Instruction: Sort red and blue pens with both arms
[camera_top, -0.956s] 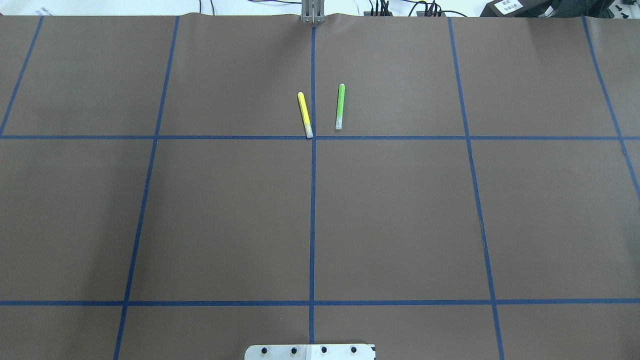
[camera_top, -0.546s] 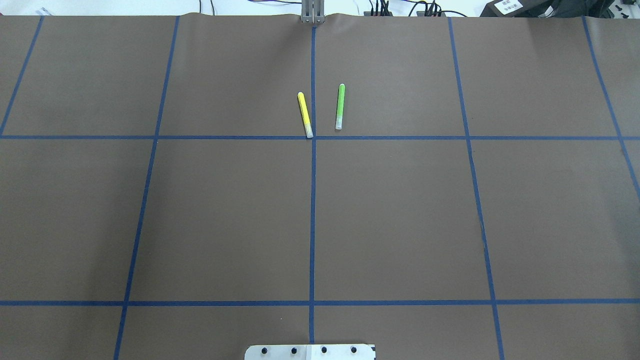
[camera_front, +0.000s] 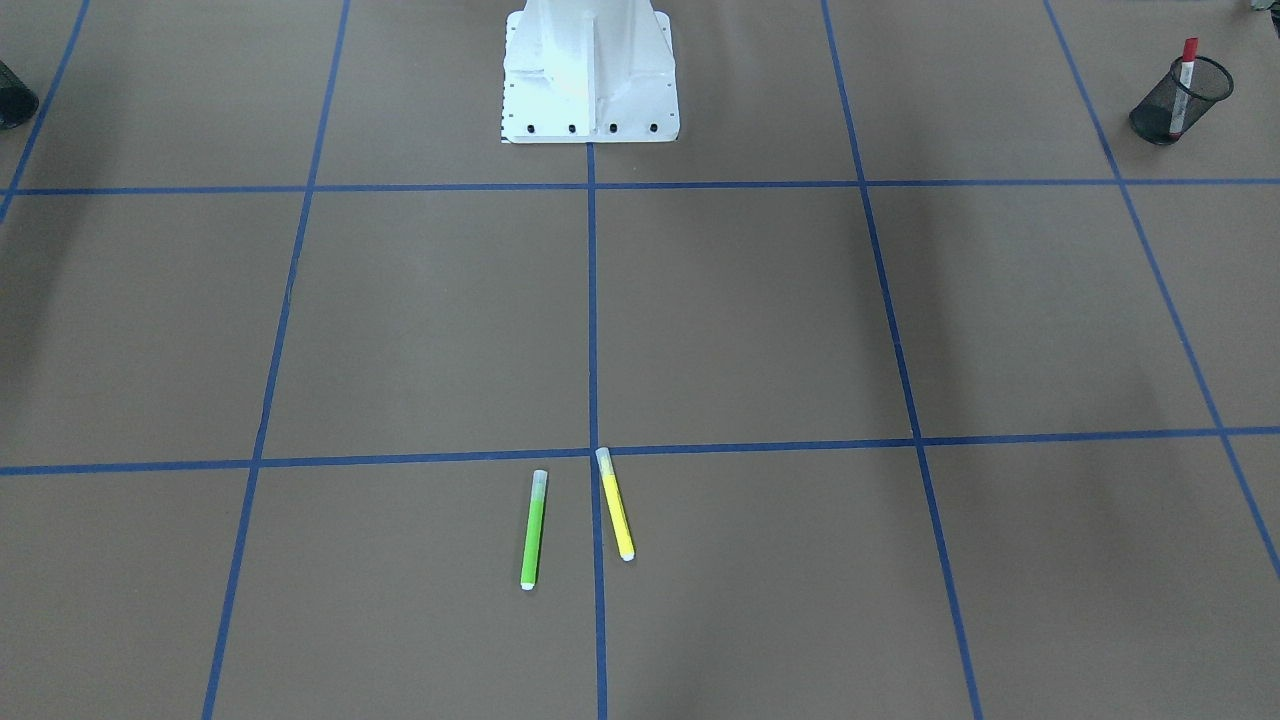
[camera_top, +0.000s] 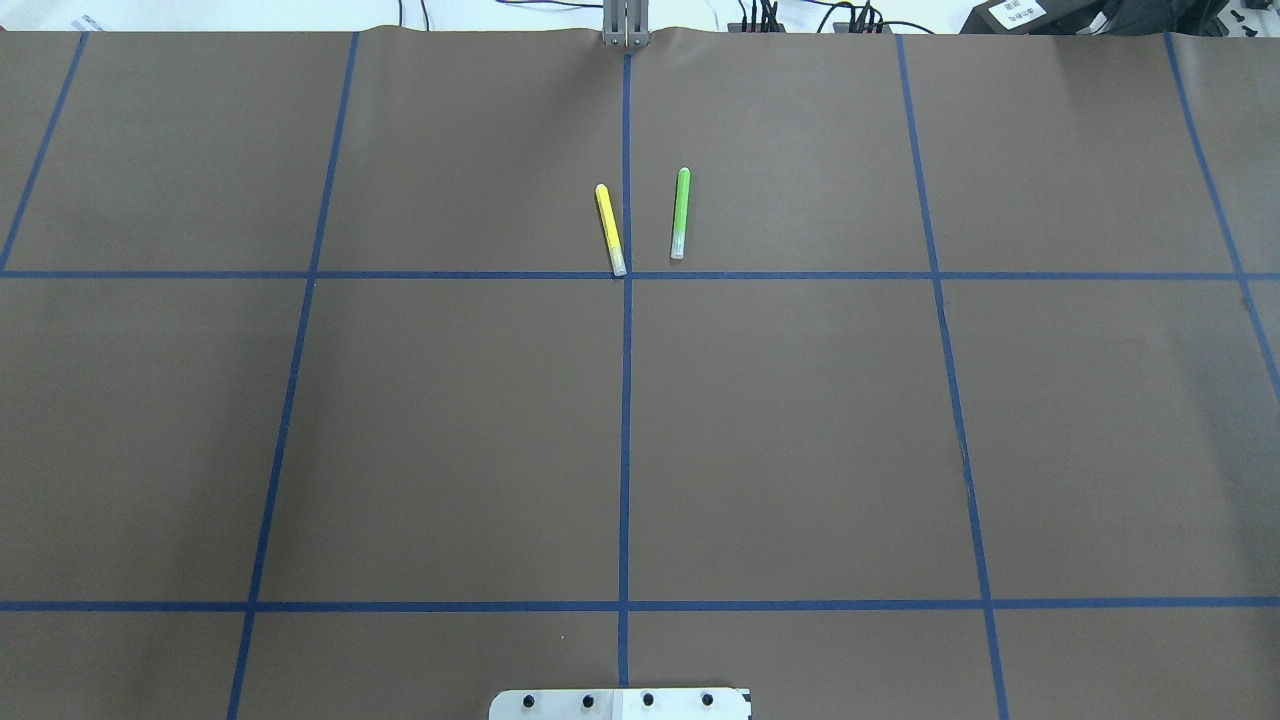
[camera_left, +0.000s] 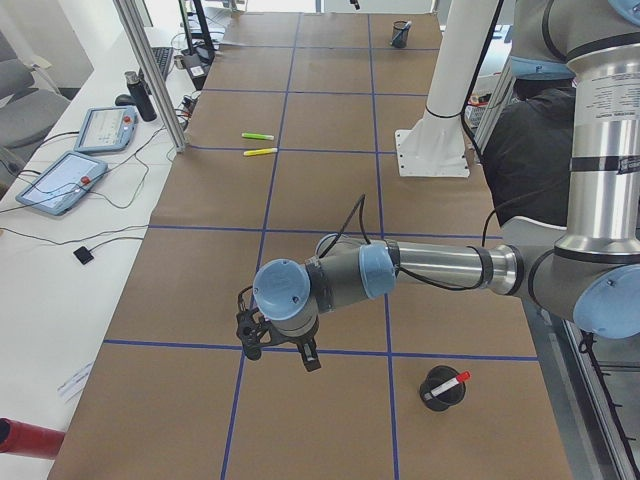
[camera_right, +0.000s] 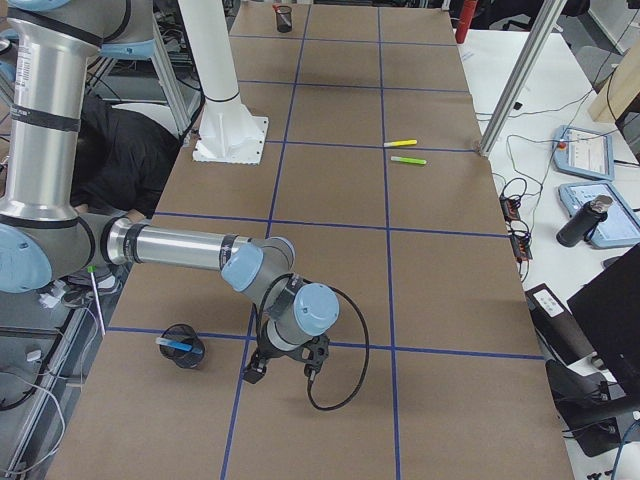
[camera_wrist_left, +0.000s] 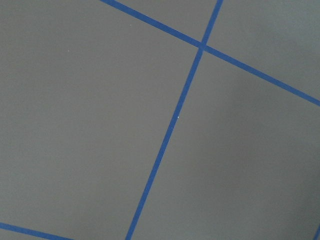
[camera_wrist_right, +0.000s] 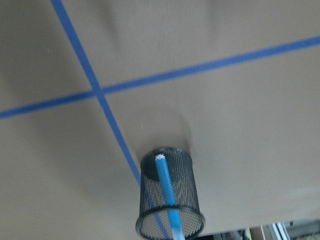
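Note:
The red pen (camera_front: 1185, 80) stands in a black mesh cup (camera_front: 1180, 100) at the table's end on my left side, and shows again as the red pen (camera_left: 452, 382) in the exterior left view. The blue pen (camera_wrist_right: 167, 192) stands in another mesh cup (camera_right: 183, 345) at the opposite end. My left gripper (camera_left: 282, 352) hangs high over the table a little way from the red pen's cup. My right gripper (camera_right: 285, 370) hangs beside the blue pen's cup. Both grippers show only in the side views, and both are open.
A green marker (camera_top: 680, 213) and a yellow marker (camera_top: 610, 228) lie side by side near the table's far middle. The white robot pedestal (camera_front: 590, 80) stands at the near edge. A person in dark clothes (camera_right: 120, 150) is behind it.

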